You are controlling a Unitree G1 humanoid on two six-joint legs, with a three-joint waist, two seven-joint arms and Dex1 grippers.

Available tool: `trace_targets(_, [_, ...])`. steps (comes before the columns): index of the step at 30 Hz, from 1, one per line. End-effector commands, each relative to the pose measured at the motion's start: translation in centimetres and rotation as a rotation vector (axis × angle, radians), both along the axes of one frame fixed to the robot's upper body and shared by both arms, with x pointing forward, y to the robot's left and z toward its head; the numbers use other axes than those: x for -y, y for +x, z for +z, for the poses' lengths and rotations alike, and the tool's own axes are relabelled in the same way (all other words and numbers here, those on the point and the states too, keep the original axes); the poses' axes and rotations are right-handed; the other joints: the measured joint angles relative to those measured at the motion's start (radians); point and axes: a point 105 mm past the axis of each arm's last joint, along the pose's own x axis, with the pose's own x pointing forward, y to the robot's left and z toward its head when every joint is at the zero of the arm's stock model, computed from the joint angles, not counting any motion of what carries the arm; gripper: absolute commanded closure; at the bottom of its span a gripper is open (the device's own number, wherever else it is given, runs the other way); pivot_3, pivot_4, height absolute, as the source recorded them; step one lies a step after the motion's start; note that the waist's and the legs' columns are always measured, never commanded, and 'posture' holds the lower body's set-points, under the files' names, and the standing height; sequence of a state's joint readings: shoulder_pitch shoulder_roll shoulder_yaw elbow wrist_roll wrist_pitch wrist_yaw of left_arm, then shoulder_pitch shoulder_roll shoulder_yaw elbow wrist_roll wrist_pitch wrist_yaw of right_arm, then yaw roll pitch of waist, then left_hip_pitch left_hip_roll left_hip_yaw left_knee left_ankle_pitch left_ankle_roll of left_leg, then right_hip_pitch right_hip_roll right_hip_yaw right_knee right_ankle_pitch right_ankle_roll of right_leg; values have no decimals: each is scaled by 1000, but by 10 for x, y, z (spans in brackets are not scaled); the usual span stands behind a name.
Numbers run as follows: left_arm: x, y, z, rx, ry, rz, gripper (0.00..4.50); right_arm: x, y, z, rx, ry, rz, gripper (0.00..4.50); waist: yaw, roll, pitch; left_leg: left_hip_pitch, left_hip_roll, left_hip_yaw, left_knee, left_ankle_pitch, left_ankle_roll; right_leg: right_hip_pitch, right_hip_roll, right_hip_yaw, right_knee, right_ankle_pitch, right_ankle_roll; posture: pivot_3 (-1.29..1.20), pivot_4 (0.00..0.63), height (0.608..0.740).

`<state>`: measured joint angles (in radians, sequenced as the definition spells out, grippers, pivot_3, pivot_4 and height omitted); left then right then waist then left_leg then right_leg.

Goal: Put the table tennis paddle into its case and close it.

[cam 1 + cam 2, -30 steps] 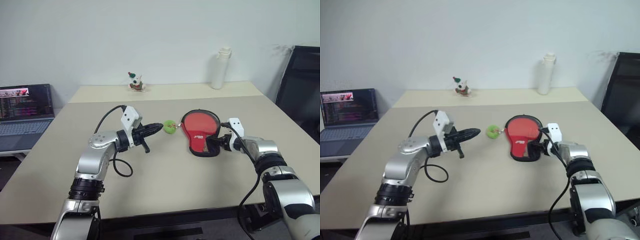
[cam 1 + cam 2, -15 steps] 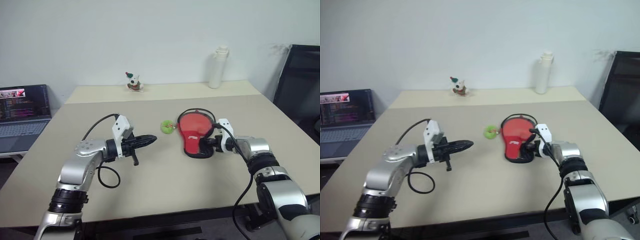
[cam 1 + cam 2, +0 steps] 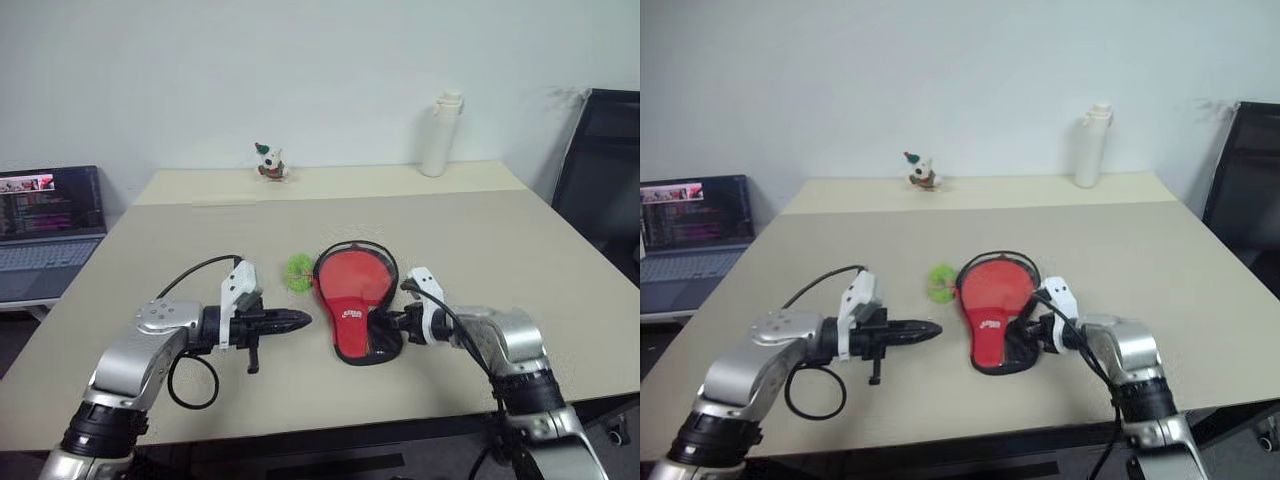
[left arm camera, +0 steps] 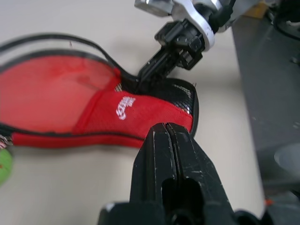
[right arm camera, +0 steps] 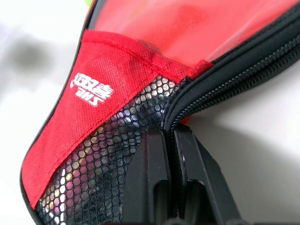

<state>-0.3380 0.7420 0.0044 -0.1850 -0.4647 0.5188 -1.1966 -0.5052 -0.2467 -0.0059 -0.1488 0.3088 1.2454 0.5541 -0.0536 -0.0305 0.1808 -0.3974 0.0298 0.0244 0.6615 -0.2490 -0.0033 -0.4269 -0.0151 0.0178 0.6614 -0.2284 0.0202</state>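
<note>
Tabletop [image 3: 470, 240]: right pincer [image 3: 392, 322] pinches case [image 3: 355, 300] at its narrow end.

1. You are looking at the case [image 3: 355, 305] lying flat just right of centre in the lower half of the head views, its round end pointing toward the top of the frame and its narrow end toward the bottom.
2. It is showing you its red side, with a white logo and black mesh at the narrow end.
3. Its black zipper rim is gaping along the round end.
4. You cannot be telling the paddle apart from the red fabric here.
</note>
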Motion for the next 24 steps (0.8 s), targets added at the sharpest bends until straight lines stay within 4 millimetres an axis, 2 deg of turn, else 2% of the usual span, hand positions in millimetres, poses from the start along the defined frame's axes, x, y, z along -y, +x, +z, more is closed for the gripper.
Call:
trace_targets(1, [4,-10,9,26,-2,-49,4500,-6,-25,6,-16,21,20,4484,4,0,0,0,0,0,0,0,0,0,0,0,0,0,0,0,150,740])
trace_targets(3, [5,-12,9,20,-4,-60,4500,-4,-36,2,-43,18,12,4484,5,0,0,0,-1,0,1,0,0,0,-1,-1,0,0,0,0,150,740])
trace_targets(8, [5,-15,6,6,-4,-84,4500,3,-48,-2,-80,10,-2,4484,6,0,0,0,-1,1,1,0,0,1,-1,-1,-2,-1,1,0,150,740])
trace_targets(24, [11,-15,9,12,-6,-83,4500,7,-63,-13,-129,-1,-6,4484,12,0,0,-1,-1,0,0,0,0,1,-1,-1,-4,-1,1,0,150,740])
